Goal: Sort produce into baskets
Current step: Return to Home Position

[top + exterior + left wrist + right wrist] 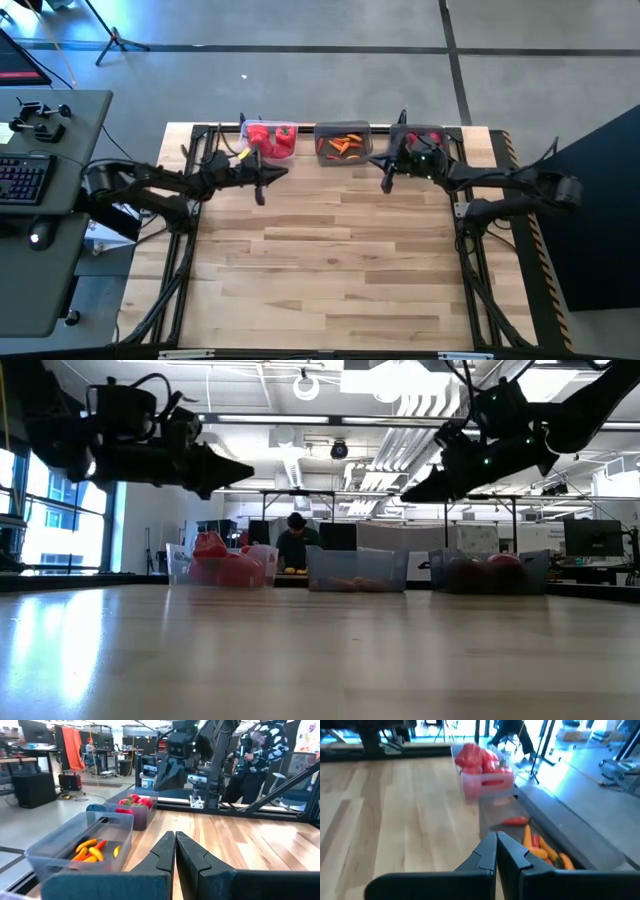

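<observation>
My left gripper (175, 836) hangs above the table near the clear bin (490, 787) of peppers (476, 756), jaws pressed together. My right gripper (496, 836) hangs just before the right bin (141, 817) of tomatoes (142, 801), jaws likewise pressed together. Chillies (342, 146) lie in the middle bin (342, 126).
</observation>
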`<move>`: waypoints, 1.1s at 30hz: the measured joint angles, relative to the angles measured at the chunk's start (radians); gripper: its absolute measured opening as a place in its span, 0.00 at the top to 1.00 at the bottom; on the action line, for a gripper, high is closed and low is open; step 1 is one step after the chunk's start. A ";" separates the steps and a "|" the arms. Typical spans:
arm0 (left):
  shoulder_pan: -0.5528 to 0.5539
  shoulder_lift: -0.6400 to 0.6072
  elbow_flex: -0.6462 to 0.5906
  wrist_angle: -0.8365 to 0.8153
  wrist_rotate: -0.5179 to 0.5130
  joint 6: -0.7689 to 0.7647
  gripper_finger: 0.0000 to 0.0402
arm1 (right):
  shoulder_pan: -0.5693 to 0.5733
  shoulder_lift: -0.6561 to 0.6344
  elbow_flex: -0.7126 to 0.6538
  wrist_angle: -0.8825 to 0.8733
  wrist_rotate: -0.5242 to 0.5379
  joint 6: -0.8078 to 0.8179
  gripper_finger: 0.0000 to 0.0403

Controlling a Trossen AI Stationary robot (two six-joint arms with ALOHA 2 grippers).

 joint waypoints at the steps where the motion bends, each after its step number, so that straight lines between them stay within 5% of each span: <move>1: 0.000 -0.019 -0.016 0.001 -0.004 0.000 1.00 | 0.005 -0.013 0.000 -0.002 0.000 -0.002 1.00; 11: -0.004 -0.193 -0.114 -0.049 -0.010 -0.029 1.00 | 0.095 -0.085 0.000 -0.052 0.049 -0.009 1.00; 23: -0.003 -0.340 -0.173 -0.116 -0.011 -0.027 1.00 | 0.152 -0.130 -0.002 -0.059 -0.065 0.029 1.00; 33: -0.002 -0.451 -0.191 -0.228 -0.013 -0.020 1.00 | 0.141 -0.261 -0.251 0.213 0.008 0.112 1.00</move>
